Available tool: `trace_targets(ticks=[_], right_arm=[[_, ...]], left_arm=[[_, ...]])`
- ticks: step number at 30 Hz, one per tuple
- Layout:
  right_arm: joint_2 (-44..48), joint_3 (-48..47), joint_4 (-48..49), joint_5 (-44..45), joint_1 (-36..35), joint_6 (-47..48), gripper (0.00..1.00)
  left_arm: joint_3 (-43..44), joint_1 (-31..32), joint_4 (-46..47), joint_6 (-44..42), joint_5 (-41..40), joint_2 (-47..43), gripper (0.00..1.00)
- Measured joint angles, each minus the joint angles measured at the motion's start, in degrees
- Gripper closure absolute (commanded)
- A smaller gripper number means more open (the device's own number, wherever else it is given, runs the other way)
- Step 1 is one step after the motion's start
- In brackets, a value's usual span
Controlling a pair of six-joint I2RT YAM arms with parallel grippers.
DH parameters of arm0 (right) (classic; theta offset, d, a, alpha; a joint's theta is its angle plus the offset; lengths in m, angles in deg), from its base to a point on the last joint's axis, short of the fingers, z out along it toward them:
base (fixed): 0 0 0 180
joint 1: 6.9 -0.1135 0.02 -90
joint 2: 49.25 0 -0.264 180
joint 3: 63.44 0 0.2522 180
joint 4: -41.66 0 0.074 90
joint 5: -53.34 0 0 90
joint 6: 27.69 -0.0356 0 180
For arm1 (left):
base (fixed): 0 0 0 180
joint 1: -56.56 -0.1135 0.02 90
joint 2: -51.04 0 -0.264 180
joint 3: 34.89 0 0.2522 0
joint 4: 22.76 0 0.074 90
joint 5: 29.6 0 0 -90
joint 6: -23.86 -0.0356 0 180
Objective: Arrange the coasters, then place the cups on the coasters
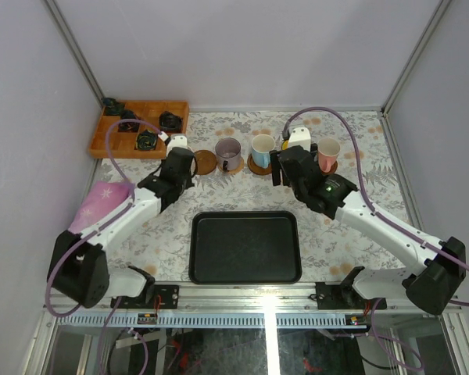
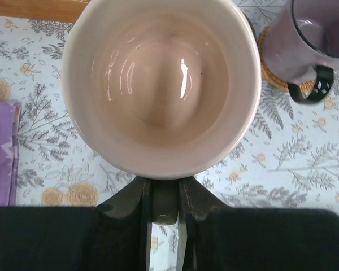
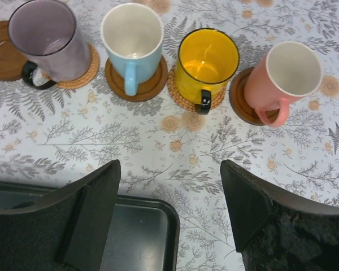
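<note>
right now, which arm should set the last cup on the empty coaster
Left. The left gripper is shut on the pale cup, right beside the bare coaster; the right gripper hangs open and empty near the tray.

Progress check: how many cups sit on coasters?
4, in a row: mauve cup, light blue cup, yellow cup, salmon cup. A fifth, the peach-pink cup, is held in the left end effector, off the empty coaster.

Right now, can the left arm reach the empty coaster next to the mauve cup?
Probably yes: the left pincer, shut on the pink cup, sits right beside the empty coaster, and nothing stands between them.
</note>
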Motion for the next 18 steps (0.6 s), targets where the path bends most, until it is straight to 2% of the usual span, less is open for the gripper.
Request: trace_targets(ticks=[7, 18], right_arm=[[-0.15, -0.31, 0.09, -1.25, 4.68, 0.02, 0.21], [1.75, 0.44, 0.13, -1.29, 6.58, -0.02, 0.21]], left_arm=[[4.42, -8.72, 6.14, -0.79, 9.22, 11.21, 1.0], [18.51, -10.91, 7.48, -1.36, 17.22, 28.04, 1.0]])
